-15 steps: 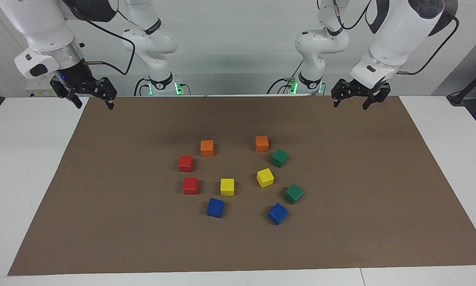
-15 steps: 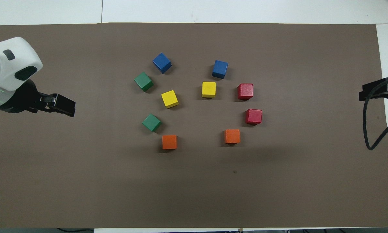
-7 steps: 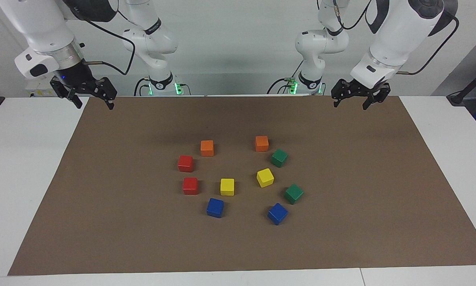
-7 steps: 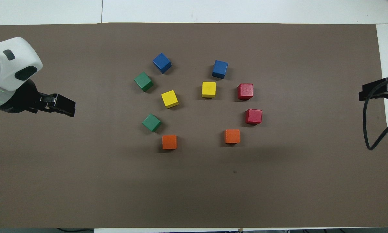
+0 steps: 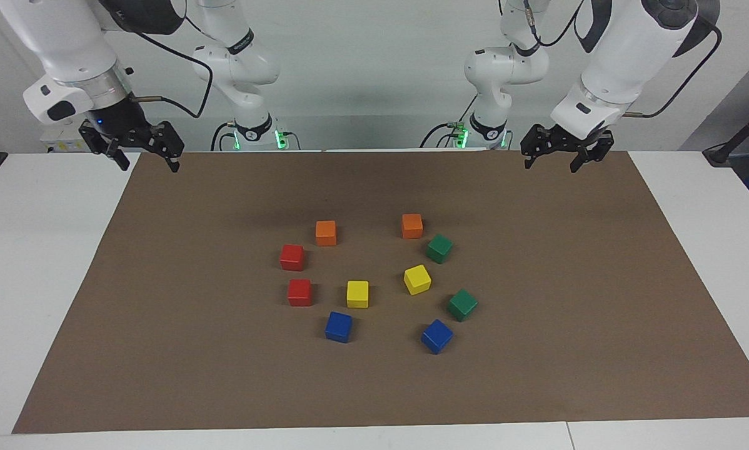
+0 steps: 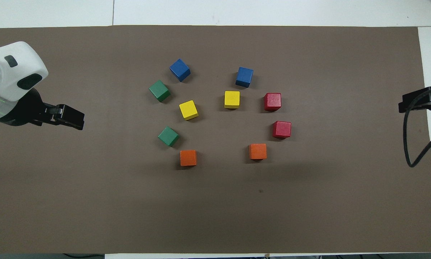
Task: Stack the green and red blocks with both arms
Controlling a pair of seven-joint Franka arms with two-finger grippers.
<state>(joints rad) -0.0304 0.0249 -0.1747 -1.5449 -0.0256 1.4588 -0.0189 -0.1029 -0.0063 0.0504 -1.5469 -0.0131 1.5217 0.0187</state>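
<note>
— Hands: left hand (image 5: 559,155) and right hand (image 5: 142,150) are held spread apart, empty, over the mat's short ends by the robots.

— Green blocks (image 5: 439,248) and red blocks (image 5: 292,257) lie unstacked mid-bench; glossy, likely light, rigid, slippery, best gripped across flat sides.

Robotics lab: two mounted arms (image 5: 624,56), papered table (image 5: 693,250)

A white table (image 5: 30,250) carried a brown paper mat (image 5: 568,312) (covering most of it). Ten small glossy cubes sat in a loose ring mid-mat, well apart from both sets of raised jaws: two red, two green, two orange, two yellow, two blue.
</note>
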